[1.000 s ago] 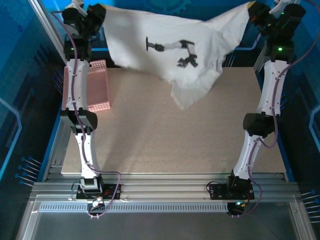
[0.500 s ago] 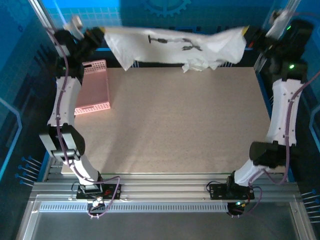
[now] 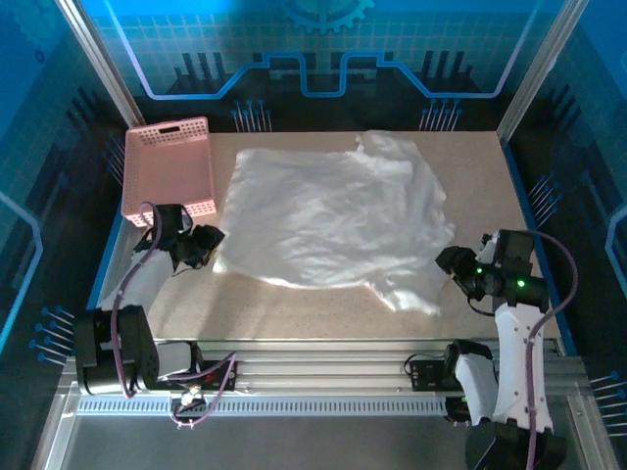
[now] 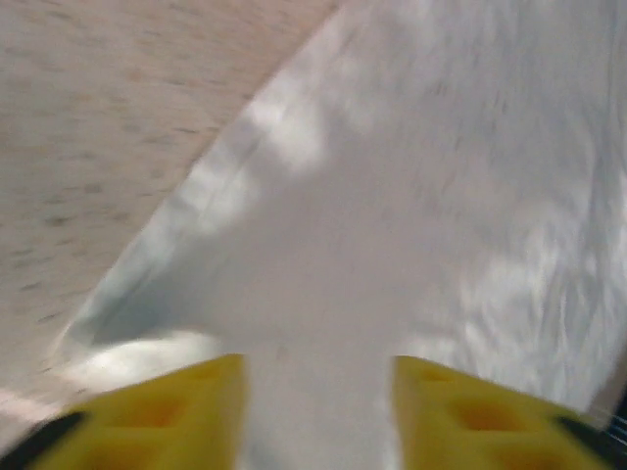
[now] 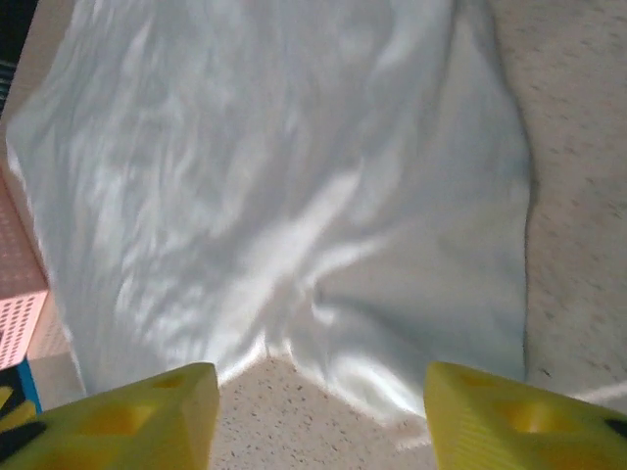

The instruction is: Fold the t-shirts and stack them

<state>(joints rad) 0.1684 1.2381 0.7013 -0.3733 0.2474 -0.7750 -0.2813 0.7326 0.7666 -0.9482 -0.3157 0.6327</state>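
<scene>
Top: white t-shirt [image 3: 333,220] spread flat on the desk [image 3: 294,313], no print showing, likely laid out for folding; left wrist: left fingers [image 4: 167,416] parted, cloth loose between, gripping nothing; right wrist: right fingers [image 5: 137,421] wide apart over bare desk, its edge just ahead.

T-shirt [image 3: 333,220]: thin white cloth, matt, softly creased.
Table [image 3: 294,308]: speckled beige top, matt, fine-grained.
Basket [image 3: 167,171]: pink plastic lattice, slight sheen.
Right gripper fingers [image 5: 127,411]: yellow plastic, matt.
</scene>
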